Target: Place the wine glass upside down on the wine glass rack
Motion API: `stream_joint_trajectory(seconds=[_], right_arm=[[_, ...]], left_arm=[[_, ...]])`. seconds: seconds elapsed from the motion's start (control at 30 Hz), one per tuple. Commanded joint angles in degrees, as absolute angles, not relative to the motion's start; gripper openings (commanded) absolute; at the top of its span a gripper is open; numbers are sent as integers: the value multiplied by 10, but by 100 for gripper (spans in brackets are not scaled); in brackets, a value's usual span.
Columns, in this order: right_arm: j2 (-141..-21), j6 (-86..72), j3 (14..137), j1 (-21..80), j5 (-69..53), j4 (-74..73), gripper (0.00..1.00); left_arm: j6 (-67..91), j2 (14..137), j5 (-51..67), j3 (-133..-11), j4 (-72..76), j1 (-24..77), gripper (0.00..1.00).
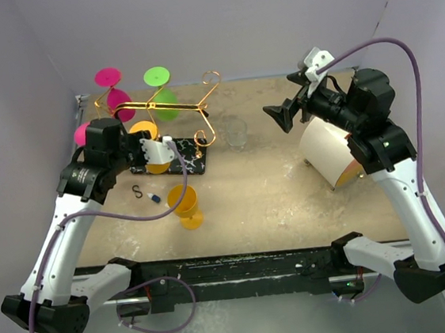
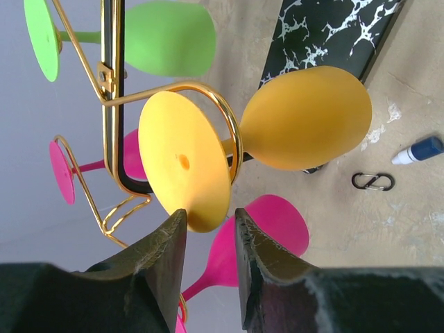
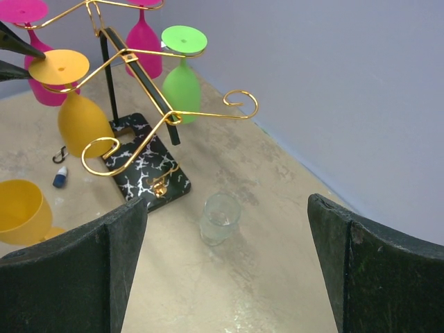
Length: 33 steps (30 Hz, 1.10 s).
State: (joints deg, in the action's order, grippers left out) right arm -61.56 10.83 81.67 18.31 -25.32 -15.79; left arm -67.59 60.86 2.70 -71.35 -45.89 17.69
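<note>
An orange wine glass hangs upside down on the wine glass rack (image 1: pixel 170 107), its foot (image 2: pixel 184 159) resting in a gold wire curl and its bowl (image 2: pixel 305 118) over the black marbled base (image 2: pixel 326 28). My left gripper (image 2: pixel 210 215) is open, its fingertips standing either side of the foot's lower rim with a gap showing. From above, the left gripper (image 1: pixel 142 143) sits at the rack's left side. A second orange wine glass (image 1: pixel 185 204) stands upright on the table. My right gripper (image 1: pixel 281 116) hangs wide open and empty, right of the rack.
Green (image 1: pixel 159 90) and pink (image 1: pixel 111 91) glasses hang on other rack arms. A small clear glass (image 1: pixel 236 131) stands right of the base. A white cylinder (image 1: pixel 329 155) lies under the right arm. A carabiner (image 1: pixel 137 191) and a small blue-capped tube (image 1: pixel 155 198) lie by the upright glass.
</note>
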Motion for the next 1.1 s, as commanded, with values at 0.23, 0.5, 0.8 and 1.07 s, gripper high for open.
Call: stream_joint_trajectory(seconds=[0.23, 0.5, 0.8, 1.07], right_arm=[[-626, 99, 819, 178, -265, -123, 100], [-635, 88, 815, 170, -271, -126, 100], [-688, 121, 780, 169, -282, -124, 100], [-831, 117, 797, 171, -225, -132, 93]], left_arm=[[-648, 549, 19, -714, -483, 178, 48], [-551, 506, 61, -720, -489, 169, 62], [-395, 474, 83, -737, -493, 158, 90], [-324, 445, 90, -738, -469, 128, 99]])
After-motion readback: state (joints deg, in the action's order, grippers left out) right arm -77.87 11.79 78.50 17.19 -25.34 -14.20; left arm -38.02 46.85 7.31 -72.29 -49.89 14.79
